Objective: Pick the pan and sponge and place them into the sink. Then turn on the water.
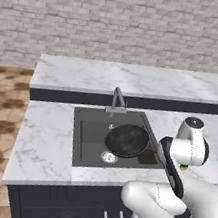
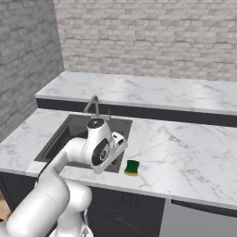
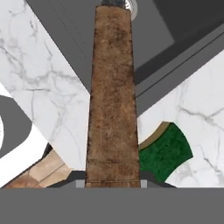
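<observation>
The black pan (image 1: pixel 127 139) hangs above the sink (image 1: pixel 90 128), beside the silver drain (image 1: pixel 108 156). Its brown wooden handle (image 3: pixel 113 100) runs straight up the middle of the hand view from between my fingertips. My gripper (image 3: pixel 113 183) is shut on that handle, over the sink's right rim (image 1: pixel 160 149). The sponge (image 2: pixel 132 167), green on top with a yellow edge, lies on the counter just right of the sink, and in the hand view the sponge (image 3: pixel 167 151) sits close under the hand, to the right of the handle.
A grey curved faucet (image 1: pixel 117 100) stands at the sink's back rim. White marble counter (image 2: pixel 185 152) stretches to the right of the sink, with a raised marble ledge (image 1: pixel 136 80) behind it and a brick wall beyond. My own arm covers the sink's near right corner.
</observation>
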Available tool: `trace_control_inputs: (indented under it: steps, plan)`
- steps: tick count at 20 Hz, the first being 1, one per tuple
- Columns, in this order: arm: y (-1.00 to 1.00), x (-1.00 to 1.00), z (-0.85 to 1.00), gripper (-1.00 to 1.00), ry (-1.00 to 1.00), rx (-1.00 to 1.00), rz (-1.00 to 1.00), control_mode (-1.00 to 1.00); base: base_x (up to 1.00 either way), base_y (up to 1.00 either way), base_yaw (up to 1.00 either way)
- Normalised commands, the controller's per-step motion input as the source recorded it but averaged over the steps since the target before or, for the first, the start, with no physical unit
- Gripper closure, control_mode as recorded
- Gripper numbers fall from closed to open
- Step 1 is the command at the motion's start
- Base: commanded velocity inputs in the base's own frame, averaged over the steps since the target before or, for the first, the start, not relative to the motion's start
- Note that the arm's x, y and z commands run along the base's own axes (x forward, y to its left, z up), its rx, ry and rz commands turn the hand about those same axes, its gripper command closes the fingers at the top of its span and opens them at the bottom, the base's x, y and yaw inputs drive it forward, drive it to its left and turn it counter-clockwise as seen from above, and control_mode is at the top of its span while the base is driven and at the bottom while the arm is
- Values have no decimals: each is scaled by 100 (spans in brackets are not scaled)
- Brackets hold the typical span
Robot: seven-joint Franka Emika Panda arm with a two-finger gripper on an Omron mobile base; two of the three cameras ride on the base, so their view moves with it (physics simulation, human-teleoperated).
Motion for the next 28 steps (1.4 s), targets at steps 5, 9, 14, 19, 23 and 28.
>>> trace_control_inputs:
  steps: [5, 9, 14, 19, 23, 28]
  plan:
    - [23, 30, -32, 100, 9, 0, 0, -100, 0, 0, 0]
    - [22, 32, -28, 100, 11, -1, 0, -100, 0, 0, 0]
    - [7, 39, -17, 100, 9, 0, 0, -100, 0, 0, 0]
    - [0, 42, -14, 100, 8, 0, 0, -100, 0, 0, 0]
    - [0, 52, -16, 100, 9, 0, 0, -100, 0, 0, 0]
    - [5, 43, -29, 100, 4, 0, 0, -100, 0, 0, 0]
